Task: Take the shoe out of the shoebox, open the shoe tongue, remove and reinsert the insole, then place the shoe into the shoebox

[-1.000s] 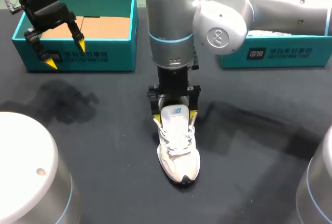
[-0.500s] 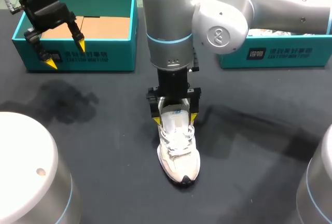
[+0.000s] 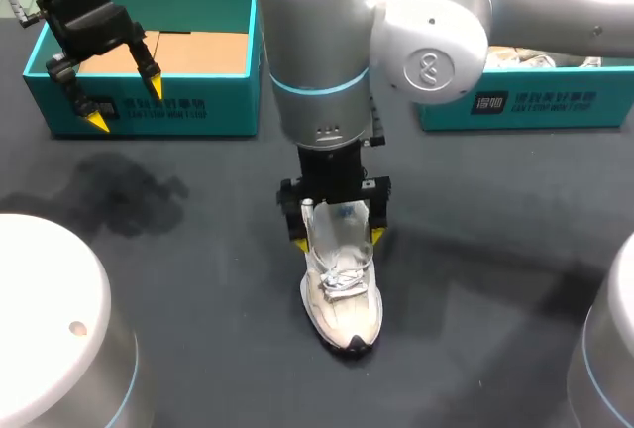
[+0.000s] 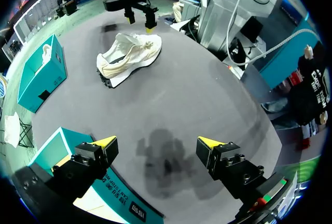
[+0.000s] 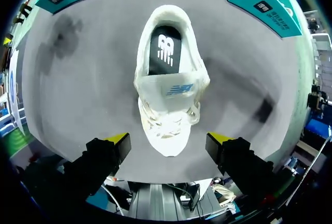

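Dark grey cloth covers the table, and the white shoe stands on it upright on its sole, near the middle, outside both boxes, with its toe pointing back toward us. Our right gripper hangs over the toe end with its fingers apart, one yellow tip on each side of the shoe. The head view hides the heel opening behind that gripper and shows only the tongue rising between the fingers. From the right wrist we see straight down into the shoe: a black insole lies flat inside, the tongue stands ahead of it over the laces, and the right gripper is spread wider than the shoe, with cloth showing between each tip and the upper. The left wrist view alone gives the shoe in side profile, with the right gripper above its toe end.

Well apart, our left gripper is over the front wall of the left teal shoebox, its fingers also open and holding nothing. Brown cardboard lines that box. The right shoebox sits behind our right arm. Our left gripper's shadow marks the cloth in front of the left box.
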Available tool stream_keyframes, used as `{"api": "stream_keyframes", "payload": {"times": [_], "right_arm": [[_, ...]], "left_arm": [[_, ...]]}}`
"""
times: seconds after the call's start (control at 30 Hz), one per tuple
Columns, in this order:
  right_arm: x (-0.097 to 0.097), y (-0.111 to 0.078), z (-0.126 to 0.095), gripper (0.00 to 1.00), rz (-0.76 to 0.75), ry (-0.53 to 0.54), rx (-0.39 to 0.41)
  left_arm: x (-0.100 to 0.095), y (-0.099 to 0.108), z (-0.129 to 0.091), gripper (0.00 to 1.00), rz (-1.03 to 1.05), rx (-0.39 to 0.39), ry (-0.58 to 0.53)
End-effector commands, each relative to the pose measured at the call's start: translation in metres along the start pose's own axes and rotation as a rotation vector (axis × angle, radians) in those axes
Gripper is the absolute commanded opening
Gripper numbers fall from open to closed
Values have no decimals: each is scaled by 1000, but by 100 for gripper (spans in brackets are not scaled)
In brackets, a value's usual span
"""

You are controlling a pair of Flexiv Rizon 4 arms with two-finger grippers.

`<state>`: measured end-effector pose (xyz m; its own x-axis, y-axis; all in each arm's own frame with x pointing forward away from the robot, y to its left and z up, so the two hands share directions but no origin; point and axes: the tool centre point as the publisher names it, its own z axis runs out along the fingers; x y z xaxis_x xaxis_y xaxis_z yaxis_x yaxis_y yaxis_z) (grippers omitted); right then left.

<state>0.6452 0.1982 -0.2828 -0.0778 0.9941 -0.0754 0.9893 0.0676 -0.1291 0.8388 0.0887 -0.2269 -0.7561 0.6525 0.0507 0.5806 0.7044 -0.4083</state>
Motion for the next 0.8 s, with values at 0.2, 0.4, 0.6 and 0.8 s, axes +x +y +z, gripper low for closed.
{"api": "stream_keyframes", "payload": {"times": [0.2,0.4,0.6,0.8], "right_arm": [[-6,-14,-1,47,-4,2,-57],[-4,-3,10,34,-12,18,-65],[-5,11,17,35,-19,14,-51],[-5,24,26,37,-23,22,-47]], "left_arm": [[1,0,0,100,0,-2,0],[1,0,0,100,0,-2,0],[1,0,0,100,0,-2,0],[1,0,0,100,0,-2,0]]}}
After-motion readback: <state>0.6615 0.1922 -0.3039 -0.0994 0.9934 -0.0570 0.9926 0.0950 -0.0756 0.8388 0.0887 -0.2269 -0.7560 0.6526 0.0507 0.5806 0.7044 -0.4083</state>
